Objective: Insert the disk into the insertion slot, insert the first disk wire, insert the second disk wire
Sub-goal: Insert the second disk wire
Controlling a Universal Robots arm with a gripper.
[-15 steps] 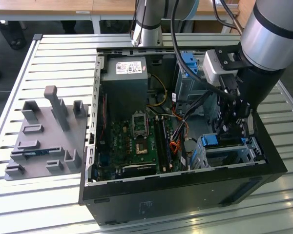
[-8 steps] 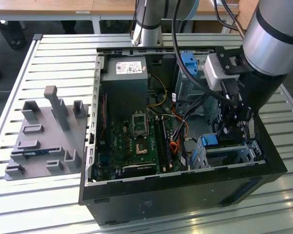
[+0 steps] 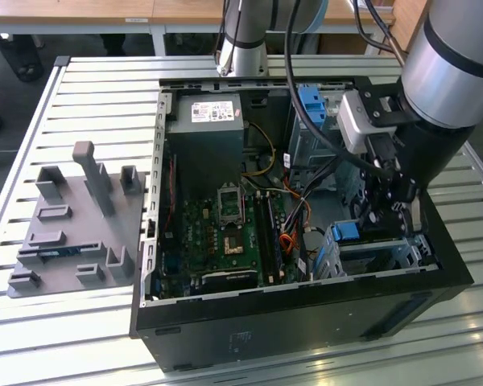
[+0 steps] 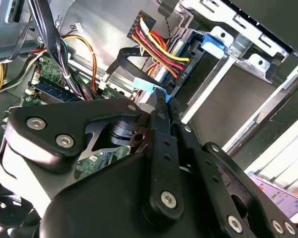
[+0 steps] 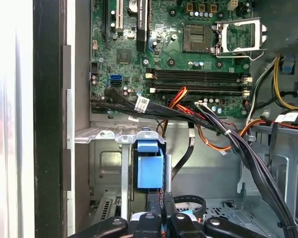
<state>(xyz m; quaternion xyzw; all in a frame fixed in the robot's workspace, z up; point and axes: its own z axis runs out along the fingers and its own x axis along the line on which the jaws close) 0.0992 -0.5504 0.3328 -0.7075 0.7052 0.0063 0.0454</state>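
Observation:
My gripper reaches down into the open computer case at the exterior view's right, over the insertion slot, a low silver cage. The disk sits in that cage; its blue carrier end shows. A red, yellow and black disk wire ends in a black plug seated at the disk's edge. The gripper is shut on the blue plug of a flat black disk wire, held close beside the seated plug.
The motherboard fills the case floor, with the power supply behind it. A taller cage with a blue latch stands at the back. A black cable bundle crosses near the cage. A grey fixture plate lies outside the case.

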